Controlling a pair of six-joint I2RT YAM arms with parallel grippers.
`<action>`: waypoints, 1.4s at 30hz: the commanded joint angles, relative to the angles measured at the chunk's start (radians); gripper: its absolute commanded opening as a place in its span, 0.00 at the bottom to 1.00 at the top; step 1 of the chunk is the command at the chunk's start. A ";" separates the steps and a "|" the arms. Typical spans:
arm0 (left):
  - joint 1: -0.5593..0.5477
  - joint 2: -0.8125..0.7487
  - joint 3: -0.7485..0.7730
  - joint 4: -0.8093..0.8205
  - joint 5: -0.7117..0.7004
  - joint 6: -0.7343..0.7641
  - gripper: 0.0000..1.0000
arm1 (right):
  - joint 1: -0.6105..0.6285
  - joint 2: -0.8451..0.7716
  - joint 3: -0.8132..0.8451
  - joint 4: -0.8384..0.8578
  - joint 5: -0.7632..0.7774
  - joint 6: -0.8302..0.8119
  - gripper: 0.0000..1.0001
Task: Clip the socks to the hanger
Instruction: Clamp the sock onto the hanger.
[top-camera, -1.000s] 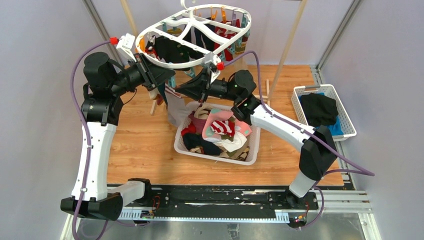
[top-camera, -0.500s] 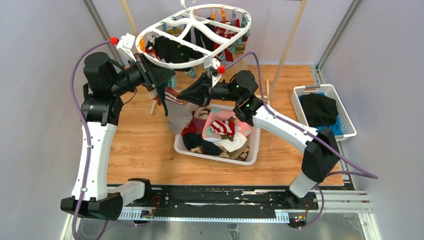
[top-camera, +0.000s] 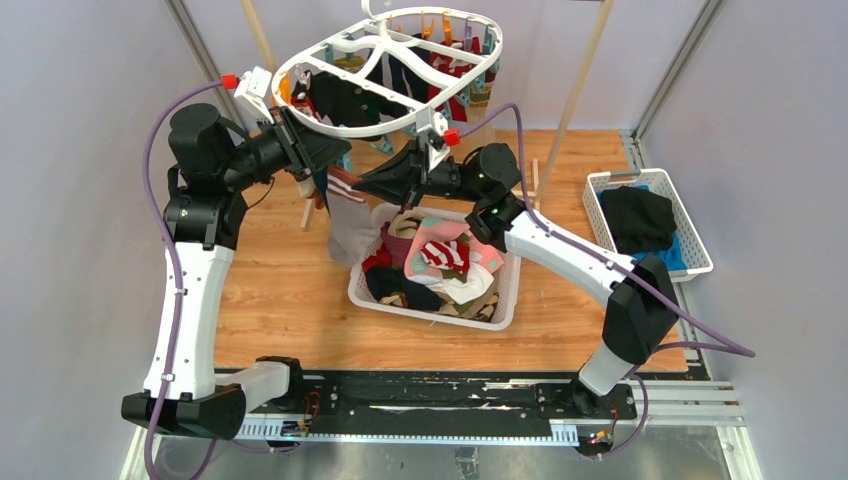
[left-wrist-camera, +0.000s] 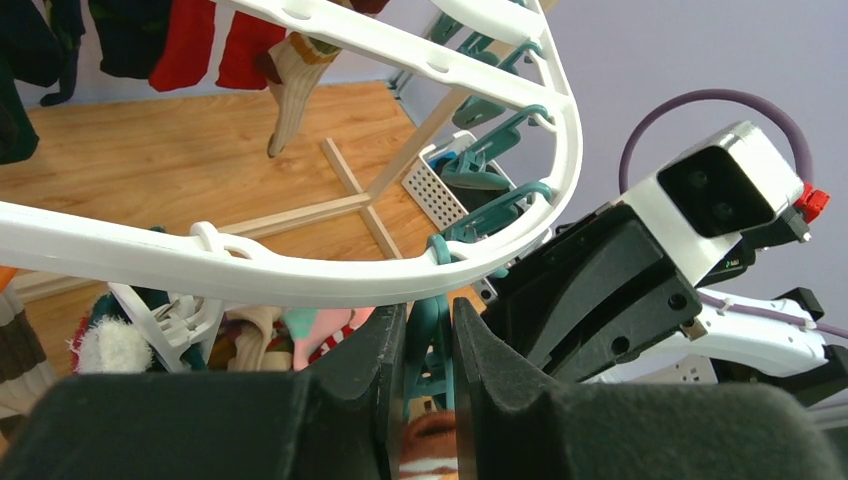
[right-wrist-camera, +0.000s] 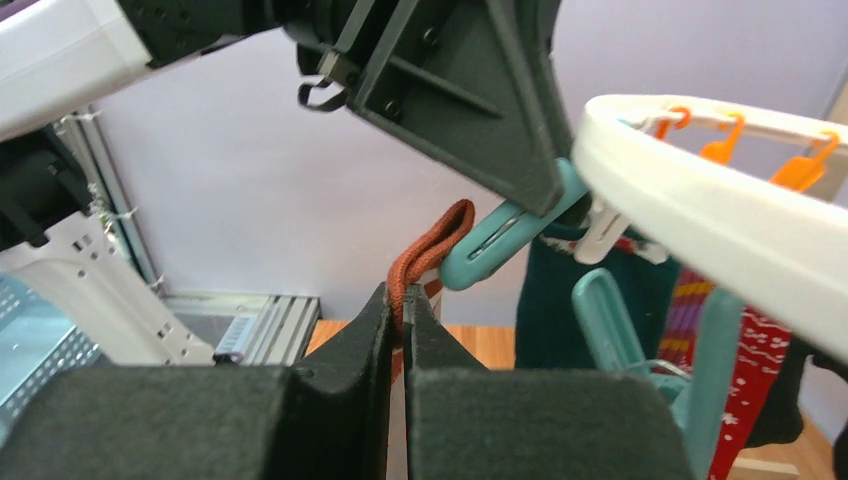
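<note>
clipping is in hand: bottom centre of the left wrist view, the left gripper (left-wrist-camera: 430, 318) clenches a teal clothespin (right-wrist-camera: 497, 240) under the hanger (left-wrist-camera: 300, 285) rim, while the right gripper (right-wrist-camera: 403, 300), low centre in its view, pinches the rust cuff of a sock (right-wrist-camera: 432, 240) just beside the pin's mouth. next the cuff must slide into that mouth before the squeeze lets go. room looks tight, with the white rim just above and more pins at right.

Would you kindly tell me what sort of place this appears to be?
Probably a robot lab cell staged for laundry: two arms bolted by a wooden table, a basket of socks, and a hanging clip hanger.
</note>
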 joint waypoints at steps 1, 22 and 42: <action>-0.004 -0.005 -0.009 0.005 0.060 0.020 0.08 | -0.026 0.026 -0.001 0.153 0.117 0.065 0.00; -0.004 -0.016 -0.003 0.009 0.076 0.026 0.07 | 0.000 0.046 -0.032 0.067 0.106 0.040 0.00; -0.004 -0.013 -0.003 0.013 0.078 0.023 0.07 | 0.014 0.075 0.006 0.066 0.098 0.054 0.00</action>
